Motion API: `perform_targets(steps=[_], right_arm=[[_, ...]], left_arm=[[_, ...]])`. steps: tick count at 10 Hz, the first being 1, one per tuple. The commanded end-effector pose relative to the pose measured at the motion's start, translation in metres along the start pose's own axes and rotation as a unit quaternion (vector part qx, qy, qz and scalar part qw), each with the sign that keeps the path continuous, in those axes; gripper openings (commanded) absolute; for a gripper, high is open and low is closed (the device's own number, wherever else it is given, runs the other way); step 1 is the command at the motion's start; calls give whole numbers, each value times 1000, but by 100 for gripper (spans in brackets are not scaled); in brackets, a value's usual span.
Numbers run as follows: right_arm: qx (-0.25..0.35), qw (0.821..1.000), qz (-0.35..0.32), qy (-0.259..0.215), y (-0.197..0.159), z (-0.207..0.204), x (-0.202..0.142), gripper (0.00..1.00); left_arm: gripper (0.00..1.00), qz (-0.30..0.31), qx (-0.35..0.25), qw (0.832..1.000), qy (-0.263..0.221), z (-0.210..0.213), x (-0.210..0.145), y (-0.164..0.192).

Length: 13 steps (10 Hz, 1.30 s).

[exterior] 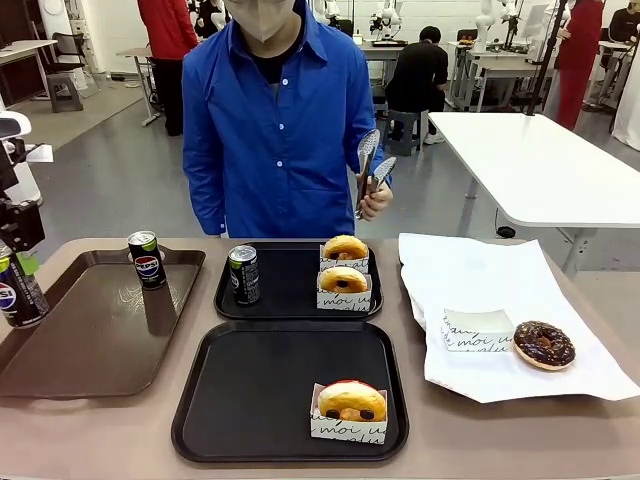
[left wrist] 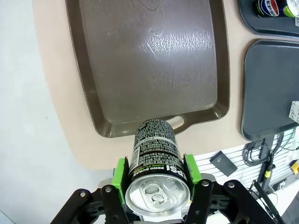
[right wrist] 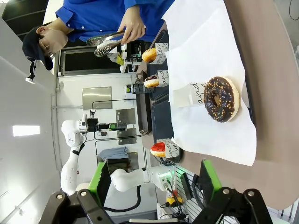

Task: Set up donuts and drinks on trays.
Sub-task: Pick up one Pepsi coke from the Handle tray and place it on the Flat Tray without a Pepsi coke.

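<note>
LIFTED AND READY: My left end effector [left wrist: 155, 173] is clenched on a Pepsi can [left wrist: 154, 144]. Its green pads [left wrist: 120, 175] press flat to the can's sides, and the silver top faces my wrist. The can therefore hangs upright and can be stood down without tipping. It hovers at the lower edge of the left wrist frame, just past the handle end of the brown tray [left wrist: 140, 70] (a holding area, by the look of it, where a second Pepsi can [exterior: 147, 260] stands).

At lower centre of the front frame, the near black tray [exterior: 250, 390] carries one red-iced donut [exterior: 350, 400] in its paper box and no drink. I judge that tray to be this can's destination. The far black tray [exterior: 290, 295] behind it looks complete, with a green-banded can [exterior: 243, 274] beside two boxed donuts [exterior: 343, 280].

My right end effector [right wrist: 156, 186] is released, jaws wide and empty, off to the side of the white paper [right wrist: 205, 28]. On it a chocolate donut [right wrist: 221, 99] lies unboxed just beside an empty paper box [right wrist: 187, 95]. Across the bench [exterior: 90, 440], a person's hand [exterior: 375, 205] holds tongs [exterior: 366, 165] upright, clear of the trays.
</note>
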State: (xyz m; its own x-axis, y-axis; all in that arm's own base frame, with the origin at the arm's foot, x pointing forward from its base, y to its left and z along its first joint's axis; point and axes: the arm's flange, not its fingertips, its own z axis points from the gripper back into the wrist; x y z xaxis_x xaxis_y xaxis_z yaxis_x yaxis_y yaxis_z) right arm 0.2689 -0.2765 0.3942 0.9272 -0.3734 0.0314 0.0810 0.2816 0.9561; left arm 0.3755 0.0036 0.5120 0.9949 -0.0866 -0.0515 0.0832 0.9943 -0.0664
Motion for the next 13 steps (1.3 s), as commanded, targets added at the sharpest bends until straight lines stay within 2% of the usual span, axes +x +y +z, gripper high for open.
perform_targets(steps=[1, 5, 8, 10, 13], right_arm=[[6, 1000, 2, 0, 0, 1, 0, 100], [6, 1000, 2, 0, 0, 1, 0, 100], [6, 1000, 2, 0, 0, 1, 0, 100], [6, 1000, 2, 0, 0, 1, 0, 100], [6, 1000, 2, 0, 0, 1, 0, 100]], left_arm=[[59, 0, 0, 1000, -1, 1, 0, 0], [59, -126, 40, 989, -63, 25, -3, -103], [59, -237, 65, 967, -63, 20, -5, -181], [59, -308, 72, 948, -41, -10, -3, -228], [59, -376, 44, 926, -15, -48, -2, -263]])
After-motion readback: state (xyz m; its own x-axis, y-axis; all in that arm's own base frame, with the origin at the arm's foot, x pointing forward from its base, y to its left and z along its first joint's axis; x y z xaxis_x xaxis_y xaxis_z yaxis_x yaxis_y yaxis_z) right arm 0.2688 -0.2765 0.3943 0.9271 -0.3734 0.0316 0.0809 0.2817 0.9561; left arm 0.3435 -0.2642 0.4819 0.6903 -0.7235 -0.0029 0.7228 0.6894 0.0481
